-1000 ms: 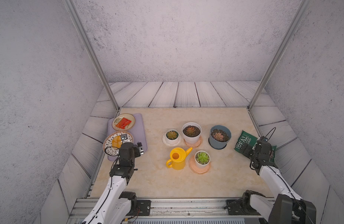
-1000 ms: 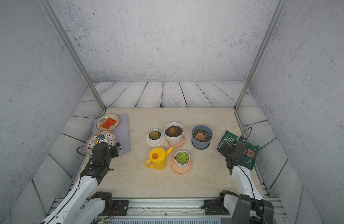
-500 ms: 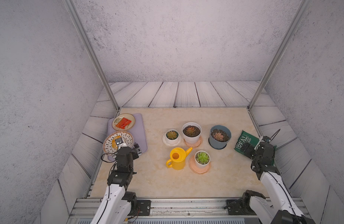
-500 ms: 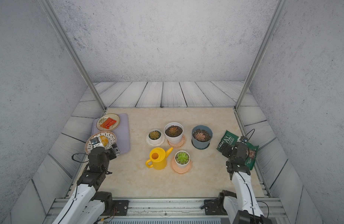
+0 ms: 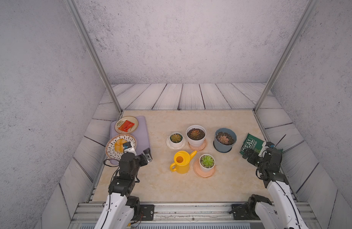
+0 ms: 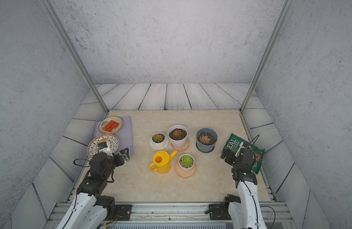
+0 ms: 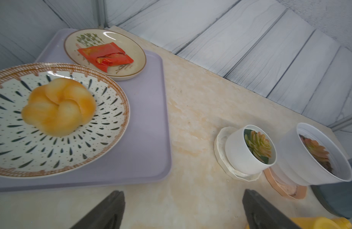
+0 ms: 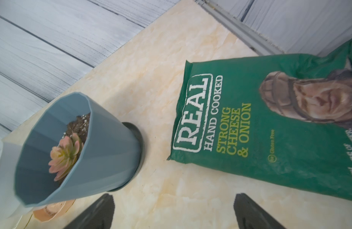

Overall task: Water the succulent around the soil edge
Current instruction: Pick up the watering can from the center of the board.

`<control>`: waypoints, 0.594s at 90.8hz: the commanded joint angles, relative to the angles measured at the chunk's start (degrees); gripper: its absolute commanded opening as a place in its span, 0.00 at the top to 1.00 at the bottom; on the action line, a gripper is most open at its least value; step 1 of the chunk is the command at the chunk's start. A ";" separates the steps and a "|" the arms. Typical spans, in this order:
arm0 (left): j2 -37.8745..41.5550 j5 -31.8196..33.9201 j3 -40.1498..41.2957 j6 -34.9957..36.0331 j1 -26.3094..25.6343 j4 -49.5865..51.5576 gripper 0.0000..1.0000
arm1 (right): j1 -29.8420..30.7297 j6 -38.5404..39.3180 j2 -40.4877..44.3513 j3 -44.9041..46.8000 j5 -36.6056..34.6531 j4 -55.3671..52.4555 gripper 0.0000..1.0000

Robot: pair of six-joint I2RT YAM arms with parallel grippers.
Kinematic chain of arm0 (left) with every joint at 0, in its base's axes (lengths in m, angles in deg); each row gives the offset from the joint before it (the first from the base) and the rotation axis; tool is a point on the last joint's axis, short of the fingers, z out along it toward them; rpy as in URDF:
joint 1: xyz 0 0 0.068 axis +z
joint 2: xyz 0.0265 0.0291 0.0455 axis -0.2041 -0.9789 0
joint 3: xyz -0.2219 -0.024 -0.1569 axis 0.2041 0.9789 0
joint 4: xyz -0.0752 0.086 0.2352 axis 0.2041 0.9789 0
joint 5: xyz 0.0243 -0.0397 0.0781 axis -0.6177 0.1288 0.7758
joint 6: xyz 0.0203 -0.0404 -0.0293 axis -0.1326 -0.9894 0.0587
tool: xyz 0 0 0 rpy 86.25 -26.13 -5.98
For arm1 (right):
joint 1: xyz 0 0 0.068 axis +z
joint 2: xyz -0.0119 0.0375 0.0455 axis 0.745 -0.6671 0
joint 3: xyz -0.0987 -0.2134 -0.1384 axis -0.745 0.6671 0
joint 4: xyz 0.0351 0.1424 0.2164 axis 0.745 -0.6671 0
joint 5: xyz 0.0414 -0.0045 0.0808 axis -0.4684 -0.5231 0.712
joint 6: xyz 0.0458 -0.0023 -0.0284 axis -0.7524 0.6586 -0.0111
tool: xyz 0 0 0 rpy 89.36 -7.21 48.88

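the left end effector (image 7: pixel 183 212) hangs open and empty over the counter (image 5: pixel 171 188), near a corner of a lilac tray (image 7: pixel 147 138). the right end effector (image 8: pixel 175 212) is also spread wide with nothing in it, near a green crisp bag (image 8: pixel 250 128) at the counter's right edge. between the two arms the yellow can (image 5: pixel 181 161) stands upright and untouched, handle toward the left arm, spout angled toward a tall white pot (image 5: pixel 196 138). just beside the can sits a green succulent (image 5: pixel 206 161) in a small white pot on a peach saucer. farther back, the tall white pot stands between a low white pot (image 5: pixel 176 138) and a blue pot (image 5: pixel 220 146), each holding a succulent. the tray carries a bun (image 7: pixel 58 107) and a red packet (image 7: pixel 105 55), each on its own plate.
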 commanded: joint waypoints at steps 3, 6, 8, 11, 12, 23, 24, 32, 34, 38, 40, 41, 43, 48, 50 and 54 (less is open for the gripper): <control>2.80 -0.84 0.80 -1.26 -6.97 2.83 0.00 | 0.18 -0.69 2.34 -1.56 3.38 -4.37 0.01; 3.29 -0.21 0.88 -1.26 -9.07 3.25 0.00 | 0.18 -0.59 2.59 -1.83 3.40 -4.80 0.01; 3.52 0.27 0.86 -1.26 -10.40 3.50 0.00 | 0.18 -0.56 2.69 -2.02 3.29 -5.10 0.01; 3.56 0.69 0.90 -1.26 -12.37 3.96 0.00 | 0.26 -0.39 2.68 -2.19 3.24 -5.52 0.01; 3.59 0.82 0.86 -1.26 -13.00 4.20 0.00 | 0.26 -0.35 2.67 -2.29 3.19 -5.63 0.01; 3.40 1.10 1.35 -0.96 -18.89 5.35 0.00 | 0.32 -0.01 2.01 -2.42 3.40 -5.74 0.01; 3.38 1.16 1.44 -0.93 -19.38 5.38 0.00 | 0.34 0.01 1.90 -2.45 3.45 -5.69 0.01; 3.15 1.66 2.22 -0.76 -22.62 5.17 0.01 | 0.35 0.15 1.24 -2.71 4.17 -5.60 0.01; 3.07 1.72 2.36 -0.67 -23.32 4.91 0.01 | 0.42 0.20 1.08 -2.79 4.37 -5.57 0.01; 2.73 1.57 2.68 -0.46 -24.43 4.32 0.01 | 0.44 0.23 0.79 -2.82 4.77 -5.46 0.01; 2.52 1.28 2.85 -0.29 -25.03 3.86 0.02 | 0.44 0.24 0.70 -2.82 5.02 -5.29 0.01; 2.28 1.12 2.93 -0.16 -25.26 3.66 0.02 | 0.44 0.31 0.67 -2.78 5.18 -5.25 0.01; 1.86 0.71 3.04 -0.02 -25.76 3.21 0.04 | 0.51 0.37 0.69 -2.81 5.48 -5.19 0.01; 0.50 -0.31 3.33 0.26 -27.07 2.04 0.07 | 0.53 0.47 0.45 -2.80 5.91 -4.99 0.01; -0.05 -0.57 3.47 0.42 -27.69 1.31 0.09 | 0.60 0.54 0.40 -2.84 6.07 -4.89 0.01; -1.30 -1.11 3.87 0.81 -29.02 0.20 0.11 | 0.62 0.63 0.20 -2.95 6.27 -4.85 0.01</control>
